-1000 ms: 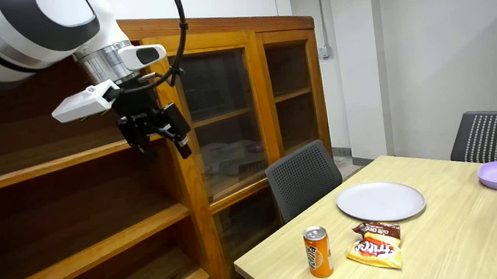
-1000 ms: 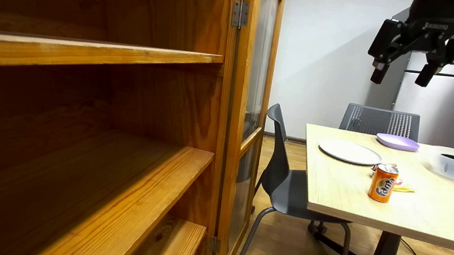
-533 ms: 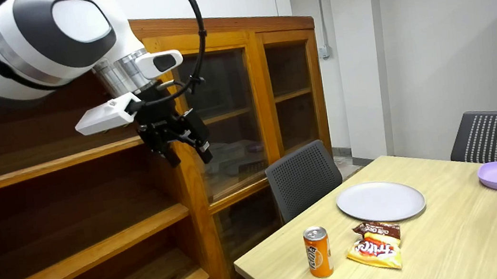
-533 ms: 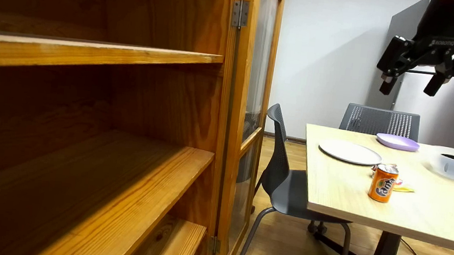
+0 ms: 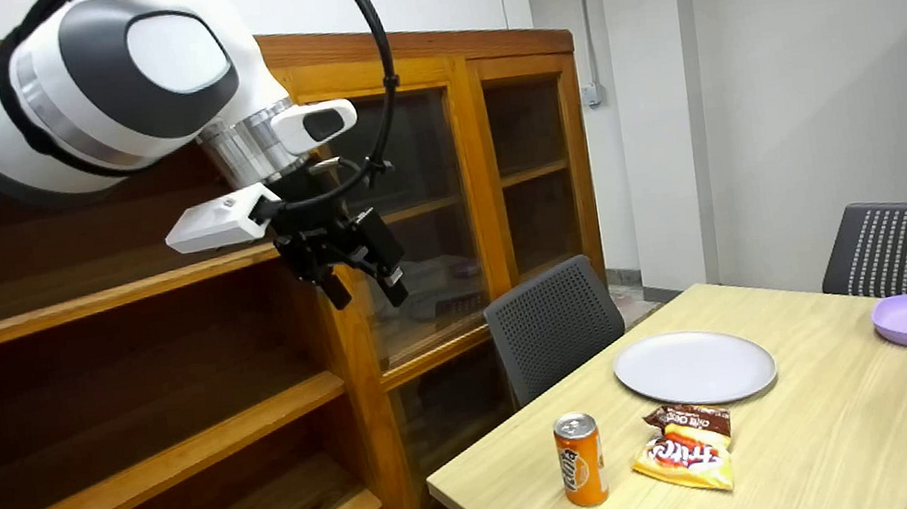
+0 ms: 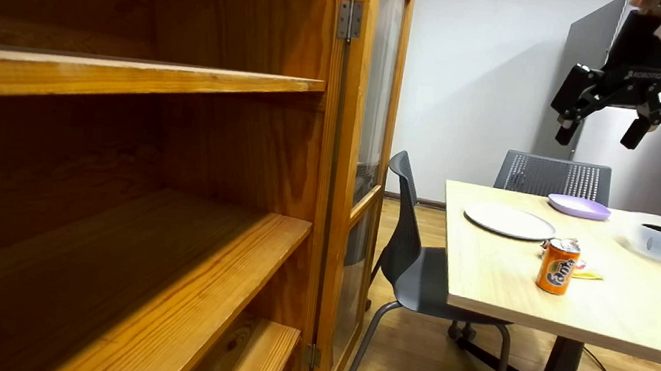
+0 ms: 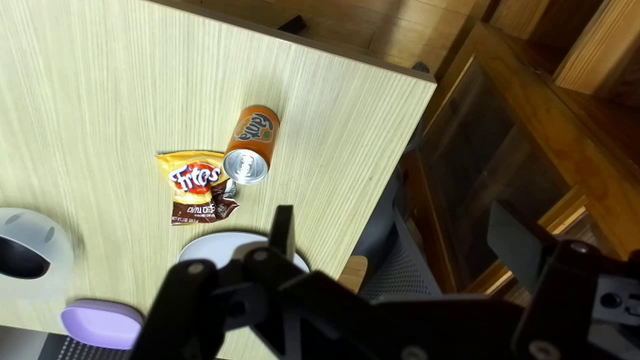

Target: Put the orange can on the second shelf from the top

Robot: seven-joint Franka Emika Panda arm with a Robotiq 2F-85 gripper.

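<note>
Near table edge (image 6: 535, 322), orange can (image 6: 558, 268)

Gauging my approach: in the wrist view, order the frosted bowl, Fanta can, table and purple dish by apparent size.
Table
Frosted bowl, partly out of frame
Fanta can and purple dish: too alike to rank

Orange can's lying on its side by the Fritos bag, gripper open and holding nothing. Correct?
Not quite: the orange can stands upright, as both exterior views show. The rest holds: it is by the Fritos bag, and the gripper is open, holding nothing.
</note>
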